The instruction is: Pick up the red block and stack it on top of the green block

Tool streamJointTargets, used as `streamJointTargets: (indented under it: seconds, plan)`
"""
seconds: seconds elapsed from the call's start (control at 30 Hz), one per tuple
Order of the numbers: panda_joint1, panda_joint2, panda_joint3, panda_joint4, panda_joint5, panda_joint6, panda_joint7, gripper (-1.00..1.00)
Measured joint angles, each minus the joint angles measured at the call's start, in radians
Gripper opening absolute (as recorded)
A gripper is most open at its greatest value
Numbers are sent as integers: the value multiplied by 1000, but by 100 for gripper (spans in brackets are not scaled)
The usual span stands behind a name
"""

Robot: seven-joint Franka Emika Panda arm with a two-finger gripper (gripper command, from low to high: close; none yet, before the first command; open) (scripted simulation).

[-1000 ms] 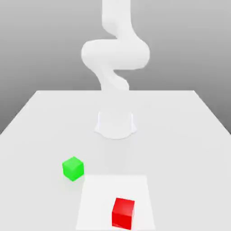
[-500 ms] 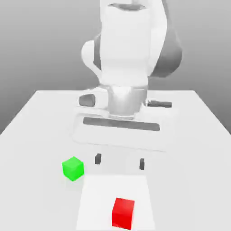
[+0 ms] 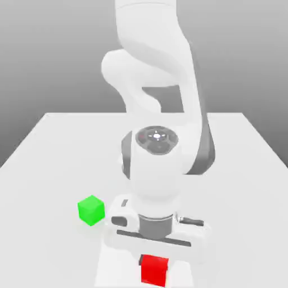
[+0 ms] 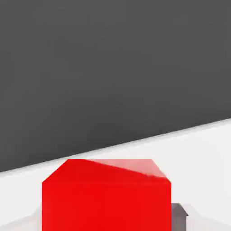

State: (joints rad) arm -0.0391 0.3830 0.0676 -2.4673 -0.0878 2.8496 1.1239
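The red block sits on the table near the front of the exterior view, only the back edge of its top covered by my hand. My gripper has come straight down over it and is shut on it. In the hand view the red block looms large between the fingers, and a dark fingertip rests against one of its sides. The green block stands alone on the table, to the exterior view's left of my hand and a little farther back, with a clear gap between it and the gripper.
The white table stretches wide around both blocks. A paler square patch lies under the red block. My arm rises behind the hand over the table's middle. The table's edge lies close beyond the red block.
The arm swung forward and down from above the table's middle until the hand came over the red block. The fingers, spread wide half a second ago, have closed on it.
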Motion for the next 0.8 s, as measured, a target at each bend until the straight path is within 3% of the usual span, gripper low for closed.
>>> streamJointTargets:
  seconds: [0.2, 0.3, 0.67, 0.8]
  plan:
    - [-18, -170, 22, -30, 41, -139, -27, -100]
    - [-58, -276, -22, -118, 51, -159, 46, -100]
    - [-339, -670, -133, -492, 37, -176, 407, -100]
    - [-363, -589, -142, -519, 41, -68, 434, -100]
